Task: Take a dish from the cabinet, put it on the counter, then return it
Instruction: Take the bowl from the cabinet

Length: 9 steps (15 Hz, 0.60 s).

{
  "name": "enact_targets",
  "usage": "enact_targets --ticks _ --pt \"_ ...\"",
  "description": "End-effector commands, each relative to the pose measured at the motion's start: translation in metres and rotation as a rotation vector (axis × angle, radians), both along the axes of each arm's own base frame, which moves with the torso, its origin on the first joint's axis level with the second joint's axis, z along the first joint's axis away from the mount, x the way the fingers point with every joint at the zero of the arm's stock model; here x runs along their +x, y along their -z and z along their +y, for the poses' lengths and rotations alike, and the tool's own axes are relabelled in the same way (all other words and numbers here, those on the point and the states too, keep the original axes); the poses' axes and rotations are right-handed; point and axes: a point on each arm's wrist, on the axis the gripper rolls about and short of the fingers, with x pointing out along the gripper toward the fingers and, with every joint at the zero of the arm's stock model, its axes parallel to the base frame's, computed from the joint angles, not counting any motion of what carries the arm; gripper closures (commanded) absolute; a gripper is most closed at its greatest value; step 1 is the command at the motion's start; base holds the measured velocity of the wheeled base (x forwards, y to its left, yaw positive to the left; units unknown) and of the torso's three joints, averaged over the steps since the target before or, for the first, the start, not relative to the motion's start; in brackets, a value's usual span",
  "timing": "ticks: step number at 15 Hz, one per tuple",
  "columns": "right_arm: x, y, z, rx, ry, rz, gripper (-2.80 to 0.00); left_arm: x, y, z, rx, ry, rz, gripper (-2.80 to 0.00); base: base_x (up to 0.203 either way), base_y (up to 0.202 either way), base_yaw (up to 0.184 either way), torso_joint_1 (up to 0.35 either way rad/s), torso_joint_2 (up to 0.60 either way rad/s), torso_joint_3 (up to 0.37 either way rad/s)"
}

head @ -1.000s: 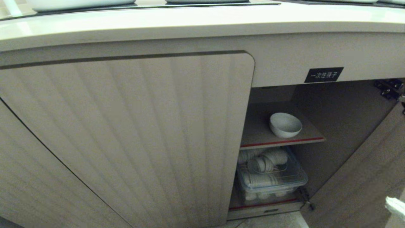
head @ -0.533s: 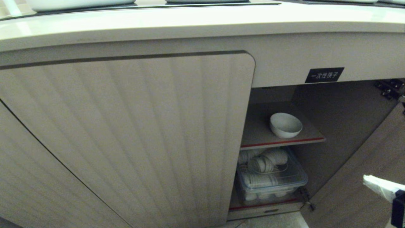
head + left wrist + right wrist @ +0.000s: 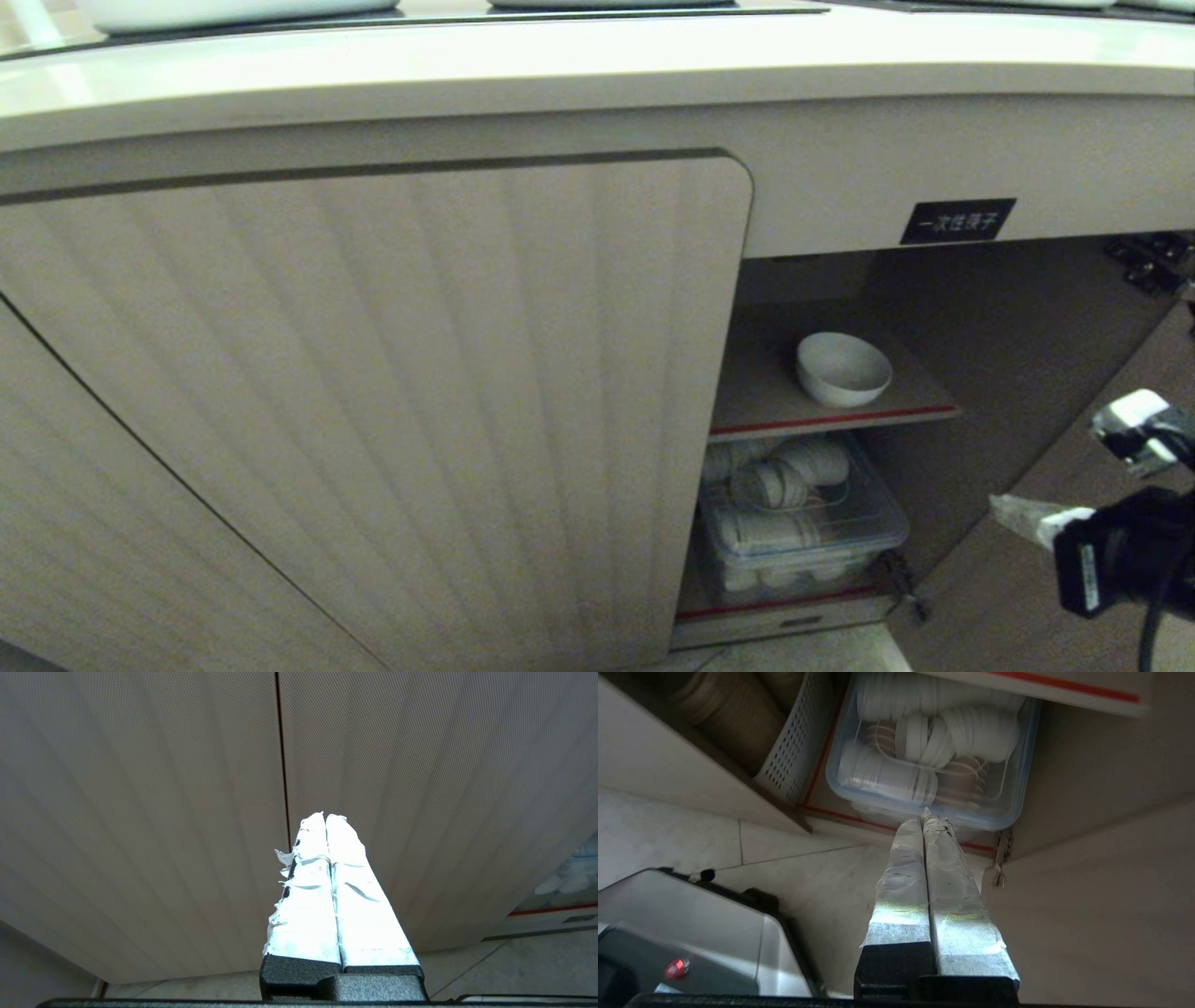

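Now my right gripper hangs low beside the open cabinet, its taped fingers clenched together on nothing, pointing toward the clear plastic box of white lids on the bottom shelf. The small glossy white round bowl I want sits upright on the red-edged upper shelf, near its front edge, well apart from me and higher. To do this well, I judge I should rise to shelf level, spread my fingers before entering, and slide one inside the rim, clearing the open door. The beige-cream surface waits above. My left gripper is parked facing the closed ribbed door, fingers pressed together.
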Motion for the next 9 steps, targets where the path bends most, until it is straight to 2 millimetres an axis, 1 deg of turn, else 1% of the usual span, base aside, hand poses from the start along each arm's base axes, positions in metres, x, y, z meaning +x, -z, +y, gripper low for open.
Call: enact_targets --ticks 1,3,6,9 --pt "0.018 0.013 0.003 -0.008 -0.009 0.057 0.0 0.0 0.0 0.0 0.0 0.0 0.0 0.0 0.0 0.0 0.0 0.0 0.0 0.0" --pt "0.034 0.018 0.01 -0.03 -0.001 0.022 0.0 0.0 0.0 0.0 0.0 0.0 0.0 0.0 0.0 0.0 0.0 0.0 0.0 0.0" --pt "0.05 0.024 0.025 -0.07 0.02 -0.023 0.0 0.0 0.0 0.0 0.0 0.0 0.0 0.0 0.0 0.0 0.0 0.0 0.0 0.0" --pt "0.069 0.02 0.031 -0.096 0.087 -0.067 0.0 0.0 0.0 0.0 0.0 0.0 -0.001 0.0 0.0 0.0 0.0 0.0 0.0 0.0"
